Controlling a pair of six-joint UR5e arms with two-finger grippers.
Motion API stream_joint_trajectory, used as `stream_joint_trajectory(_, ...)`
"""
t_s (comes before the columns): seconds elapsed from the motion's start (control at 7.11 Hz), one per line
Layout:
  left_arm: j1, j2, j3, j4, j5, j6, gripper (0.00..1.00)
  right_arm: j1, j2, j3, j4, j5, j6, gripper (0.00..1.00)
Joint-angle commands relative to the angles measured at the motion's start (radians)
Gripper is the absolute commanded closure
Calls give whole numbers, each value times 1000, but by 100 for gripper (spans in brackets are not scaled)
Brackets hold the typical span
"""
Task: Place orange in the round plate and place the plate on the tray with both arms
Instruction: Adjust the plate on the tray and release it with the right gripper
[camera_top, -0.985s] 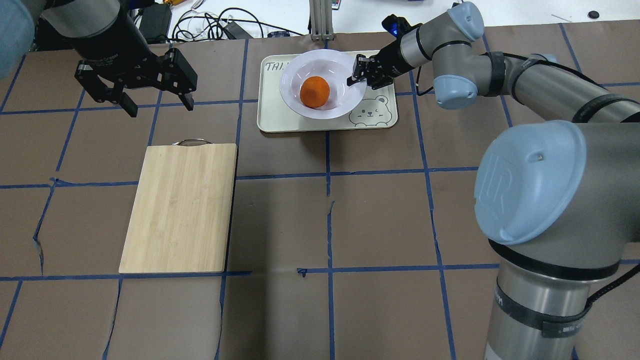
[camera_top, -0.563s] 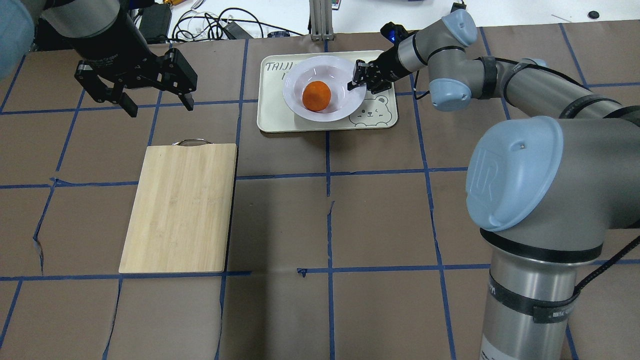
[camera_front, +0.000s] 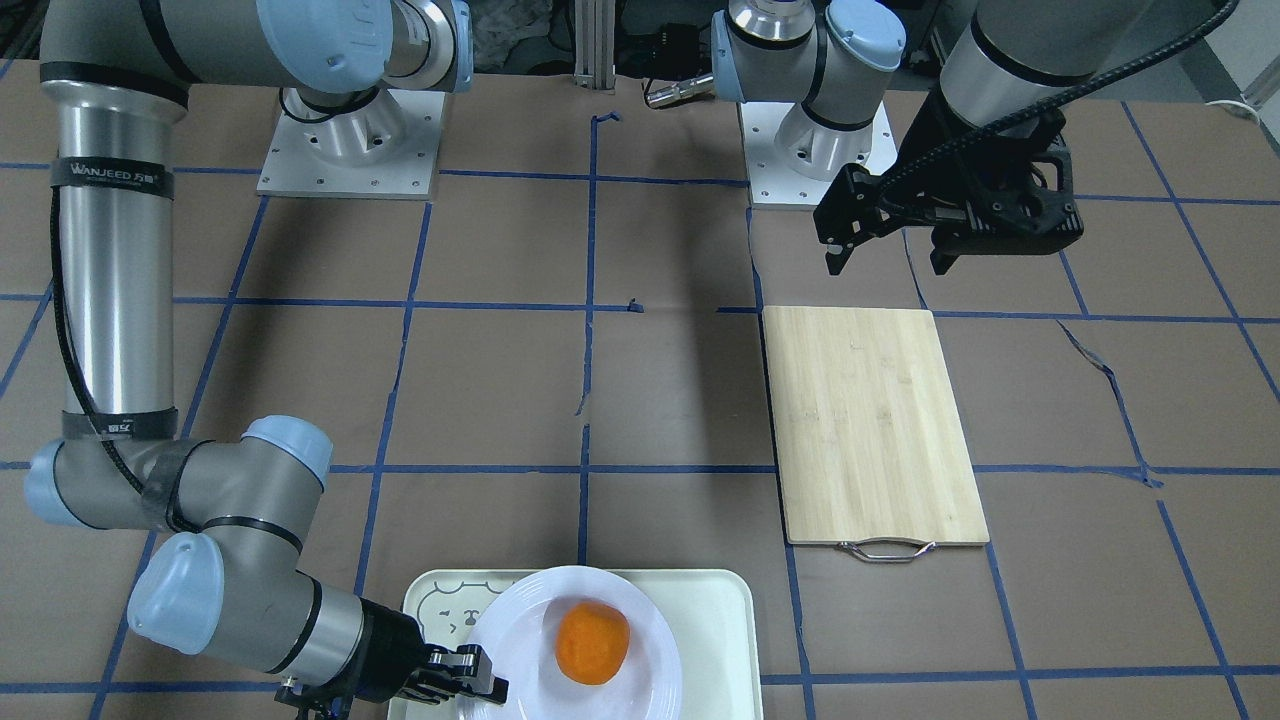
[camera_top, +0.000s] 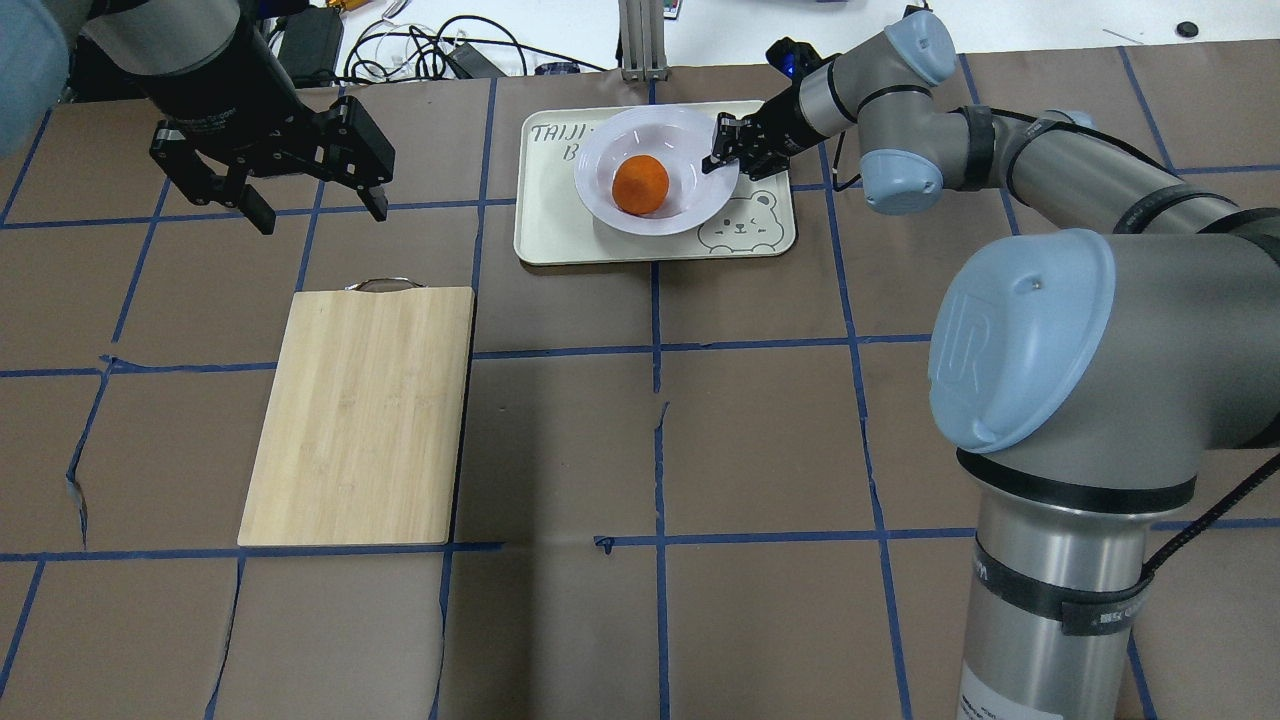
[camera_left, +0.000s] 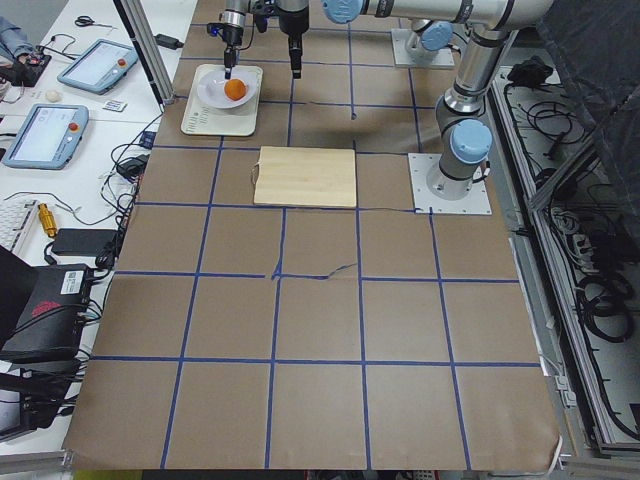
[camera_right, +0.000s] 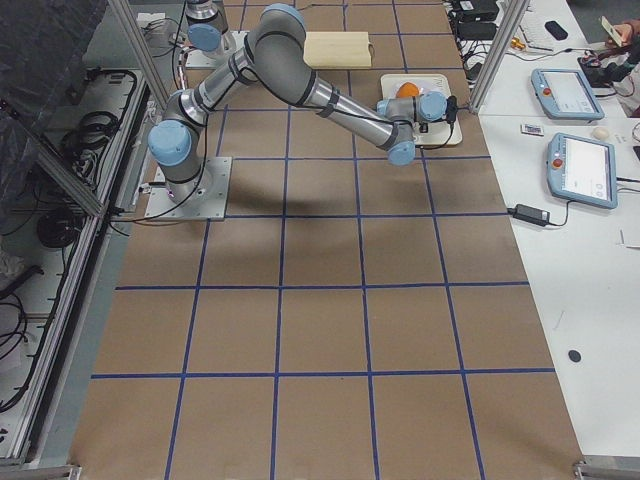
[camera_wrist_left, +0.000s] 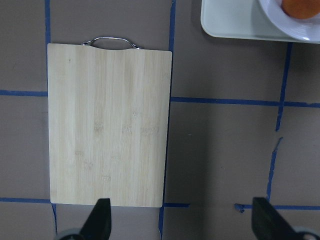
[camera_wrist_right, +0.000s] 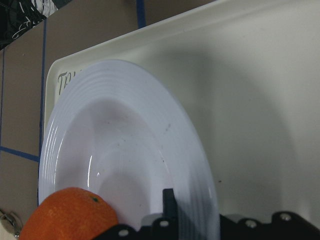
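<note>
While the right gripper (camera_top: 722, 158) pinches its rim, the round plate (camera_top: 615, 208) holds the orange (camera_top: 640, 184) over the tray (camera_top: 548, 225).
Well apart, the left gripper (camera_top: 320, 213) hangs spread.

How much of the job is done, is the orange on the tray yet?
Done: the orange sits in the round plate, and the plate is over the tray. In hand: the right gripper pinches the plate's rim; the left gripper hangs open near the bamboo cutting board. Left: set the plate fully down, if it isn't, and let go.
</note>
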Motion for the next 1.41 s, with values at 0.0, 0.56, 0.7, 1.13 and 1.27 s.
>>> stream_joint_trajectory(0.0,0,0,0,0,0,0,0,-1,7,-6,0,-5,41,100)
stream_joint_trajectory(0.56,0,0,0,0,0,1,0,-1,-6,-12,-3,-71,69,0)
stream_joint_trajectory(0.7,0,0,0,0,0,1,0,-1,-32,-9,-5,-110,58,0)
stream_joint_trajectory(1.13,0,0,0,0,2,3,0,-2,-227,14,217,-264,57,0)
stream_joint_trajectory(1.27,2,2,0,0,2,3,0,-1,-296,19,313,-344,55,0)
